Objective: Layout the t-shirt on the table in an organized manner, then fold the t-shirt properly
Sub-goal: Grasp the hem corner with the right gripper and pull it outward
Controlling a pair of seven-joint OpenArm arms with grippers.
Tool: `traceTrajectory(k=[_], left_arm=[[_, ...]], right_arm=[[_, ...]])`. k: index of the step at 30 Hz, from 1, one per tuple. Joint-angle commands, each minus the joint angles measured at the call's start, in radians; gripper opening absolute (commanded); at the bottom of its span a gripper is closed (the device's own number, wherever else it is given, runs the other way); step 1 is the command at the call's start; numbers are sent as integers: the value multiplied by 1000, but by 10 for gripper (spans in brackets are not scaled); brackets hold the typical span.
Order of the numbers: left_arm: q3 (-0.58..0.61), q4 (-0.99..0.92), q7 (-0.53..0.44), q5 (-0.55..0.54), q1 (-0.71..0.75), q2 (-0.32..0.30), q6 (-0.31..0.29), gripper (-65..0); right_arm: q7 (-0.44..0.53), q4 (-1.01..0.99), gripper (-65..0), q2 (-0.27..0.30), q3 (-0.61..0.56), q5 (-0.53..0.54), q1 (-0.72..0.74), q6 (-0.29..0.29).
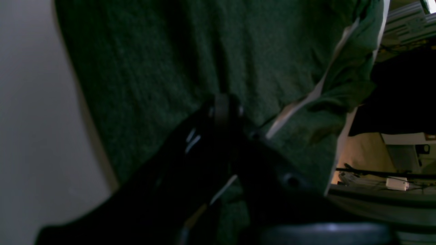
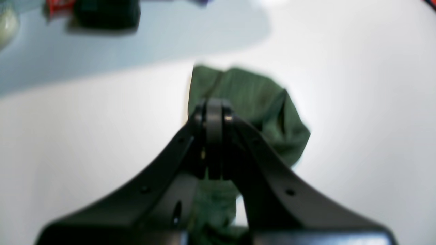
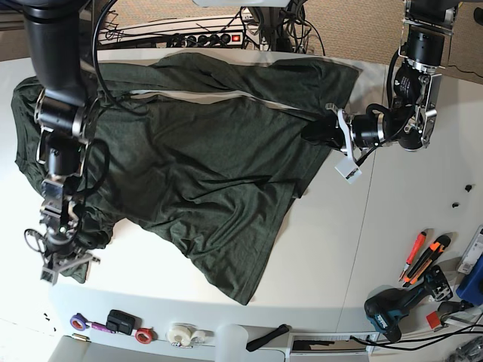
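One green t-shirt (image 3: 189,151) lies on one white surface (image 3: 317,256). Two claws: the left claw (image 3: 311,133) at the shirt's far edge, the right claw (image 3: 64,260) at its near corner. Near the right claw sit three tape rolls (image 3: 181,334). Farther off lie one drill (image 3: 392,309) and two cutters (image 3: 423,256).

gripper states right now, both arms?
Left gripper: closed, pinching the t-shirt fabric.
Right gripper: closed on a bunched fold of the t-shirt above the table.
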Motion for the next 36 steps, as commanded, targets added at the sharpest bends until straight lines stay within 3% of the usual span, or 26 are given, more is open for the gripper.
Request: traceTrajectory(k=[1,3,5,9,10,13,16,20,30,36], left_arm=[[0,-4,57,96,1,-16,16,-650],[0,-4,55,96,0,-16,16,-650],[0,-4,50,97,4,-16,16,-650],[0,-4,50,100,3,-17,16,-650],[0,-4,50,100,4,-16,16,-650],[0,-4,50,99,3,-16,16,-650],[0,-4,50,99,1,-16,16,-650],[0,-4,50,99,1,-16,16,-650],[0,-4,51,80,1,-16,16,-650],[0,-4,69,68,1,-16,16,-650]], right_arm=[[37,20,-650,18,2,2,55,-2],[9,23,-650,18,2,4,78,2],[-115,67,-650,29,2,28,80,39],[-419,265,-650,62,2,190,14,226],[-502,328,-650,69,2,227,-10,248],[-737,502,-650,89,2,274,-87,251],[-864,596,-650,111,2,274,-164,252],[-840,576,-650,109,1,270,-265,256],[-602,401,-650,95,1,150,-347,248],[-351,280,-650,95,1,77,-307,194]])
